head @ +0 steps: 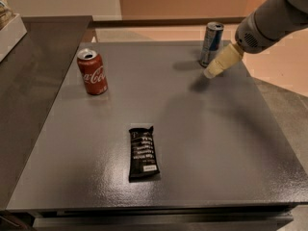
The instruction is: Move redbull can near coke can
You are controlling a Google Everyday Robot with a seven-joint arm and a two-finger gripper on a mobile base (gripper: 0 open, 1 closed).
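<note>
The redbull can (211, 43) stands upright at the far right of the grey table (192, 129). It is slim, silver and blue. The coke can (92, 71) stands upright at the far left, red with white script. My gripper (211, 72) reaches in from the upper right, just in front and to the right of the redbull can and close beside it, above the table top. It holds nothing that I can see.
A black snack bar wrapper (143, 152) lies flat in the middle front of the table. A dark counter (29, 81) adjoins on the left with a white box (9, 30) on it. The floor lies beyond the right edge.
</note>
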